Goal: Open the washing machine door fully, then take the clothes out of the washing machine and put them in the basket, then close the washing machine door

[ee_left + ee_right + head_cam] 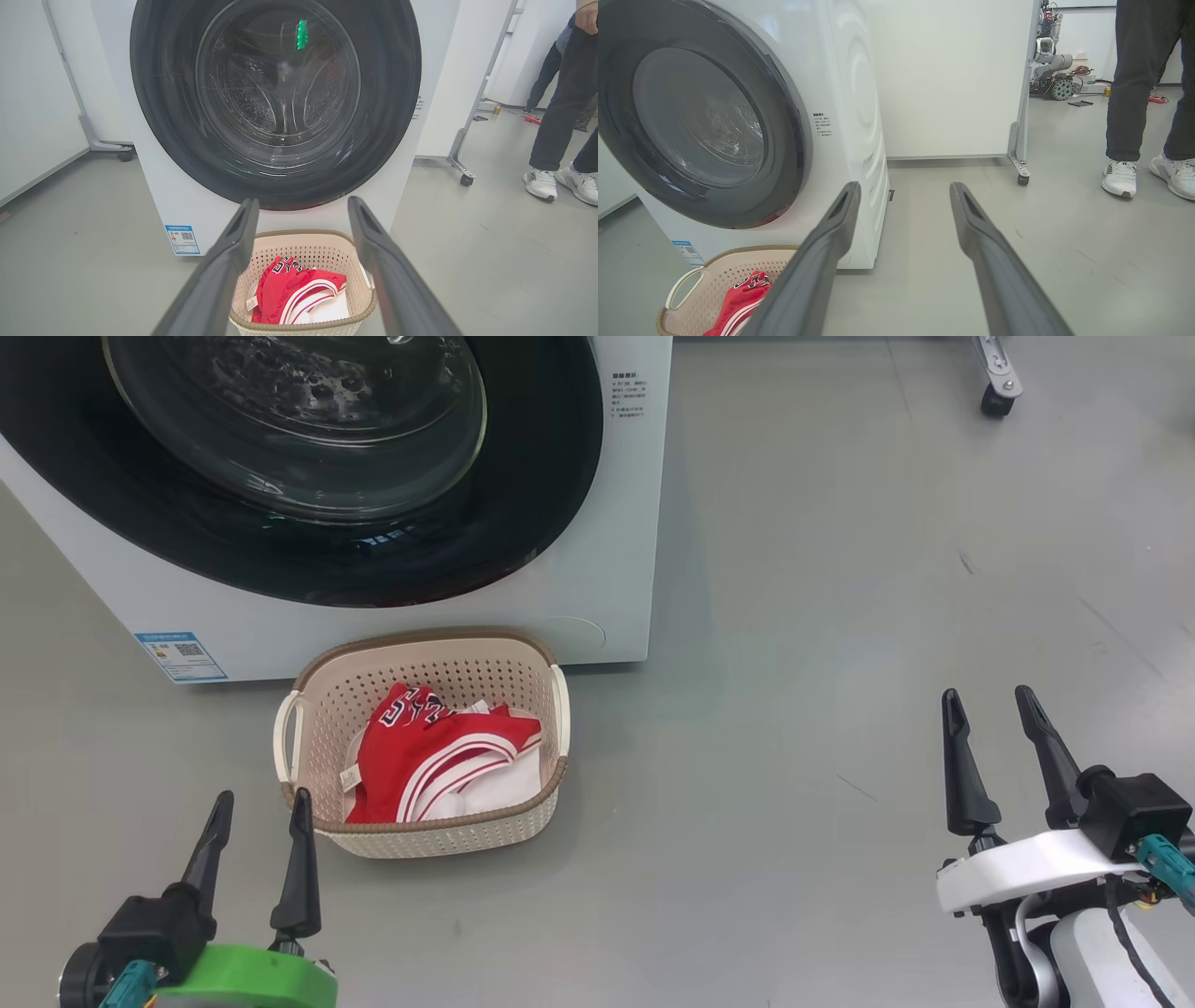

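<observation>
The door (pixel 308 551) sits shut on the machine (pixel 607 588), and the drum (pixel 280 107) shows through its glass (pixel 299 420). The basket (pixel 425 646) stands on the floor (pixel 794 709) just in front of the machine, below the door. It holds the clothes (pixel 420 756): red pieces with white stripes over white fabric. The left gripper (pixel 262 793) hangs low by the basket's near-left corner, its 2 fingers (pixel 299 868) spread wide and holding nothing. The right gripper (pixel 987 691) is well apart to the right over the floor, also wide and empty. A person's legs (pixel 1134 93) stand beyond, right of the machine.
</observation>
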You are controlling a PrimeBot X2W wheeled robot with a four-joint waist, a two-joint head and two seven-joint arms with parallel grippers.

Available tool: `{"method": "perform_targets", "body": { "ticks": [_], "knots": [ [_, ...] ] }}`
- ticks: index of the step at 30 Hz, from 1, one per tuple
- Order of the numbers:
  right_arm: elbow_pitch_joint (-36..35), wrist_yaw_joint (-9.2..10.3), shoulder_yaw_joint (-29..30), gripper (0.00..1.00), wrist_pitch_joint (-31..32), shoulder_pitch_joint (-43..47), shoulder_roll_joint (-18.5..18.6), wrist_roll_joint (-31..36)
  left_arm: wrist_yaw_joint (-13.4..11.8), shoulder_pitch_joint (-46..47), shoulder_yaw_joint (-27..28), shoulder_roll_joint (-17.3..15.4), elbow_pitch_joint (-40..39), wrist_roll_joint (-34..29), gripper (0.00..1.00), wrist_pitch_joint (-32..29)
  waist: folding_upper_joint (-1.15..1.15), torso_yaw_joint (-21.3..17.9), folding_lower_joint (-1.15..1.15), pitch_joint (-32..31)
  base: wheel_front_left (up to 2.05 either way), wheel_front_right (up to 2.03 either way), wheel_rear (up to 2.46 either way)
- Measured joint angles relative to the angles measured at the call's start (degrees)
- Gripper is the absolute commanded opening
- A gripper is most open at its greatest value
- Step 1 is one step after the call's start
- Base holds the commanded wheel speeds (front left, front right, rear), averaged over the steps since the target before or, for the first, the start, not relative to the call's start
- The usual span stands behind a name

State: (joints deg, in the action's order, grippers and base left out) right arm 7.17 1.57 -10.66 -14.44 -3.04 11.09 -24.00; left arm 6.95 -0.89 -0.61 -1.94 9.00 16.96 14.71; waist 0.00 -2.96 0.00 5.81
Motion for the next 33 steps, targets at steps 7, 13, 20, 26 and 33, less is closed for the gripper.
{"method": "perform_targets", "body": {
  "ticks": [7, 13, 20, 26, 33],
  "knots": [
    [-0.3, -0.6, 0.9, 1.0, 0.0, 0.0, -0.4, 0.9, 0.0, 0.0, -0.6, 0.0, 0.5, 0.1, 1.0, 0.0, 0.0, 0.0, 0.0, 0.5, 0.0, 0.0, 0.0],
    [-0.4, -1.11, 1.6, 1.0, 0.0, 0.1, -0.8, 1.5, 0.0, 0.0, -0.9, 0.0, 0.5, 0.1, 1.0, 0.0, 0.0, 0.0, 0.0, 0.7, 0.0, 0.0, 0.0],
    [-0.4, -1.53, 2.4, 1.0, 0.0, 0.2, -1.4, 2.1, 0.0, 0.0, -1.1, 0.0, 0.4, 0.7, 1.0, 0.0, 0.0, 0.1, 0.0, 0.7, 0.0, 0.0, 0.0],
    [-0.4, -2.08, 3.1, 1.0, 0.0, 1.0, -2.4, 2.2, 0.0, 0.0, -2.2, 0.0, 0.7, 1.3, 1.0, 0.0, 0.0, 0.2, 0.0, 0.7, 0.0, 0.0, 0.0],
    [-0.4, -2.71, 3.9, 1.0, 0.0, 1.2, -3.1, 2.4, 0.0, 0.0, -2.8, -0.3, 0.7, 1.7, 1.0, 0.0, 0.0, 0.2, 0.0, 0.5, 0.0, 0.0, 0.0]
  ]
}}
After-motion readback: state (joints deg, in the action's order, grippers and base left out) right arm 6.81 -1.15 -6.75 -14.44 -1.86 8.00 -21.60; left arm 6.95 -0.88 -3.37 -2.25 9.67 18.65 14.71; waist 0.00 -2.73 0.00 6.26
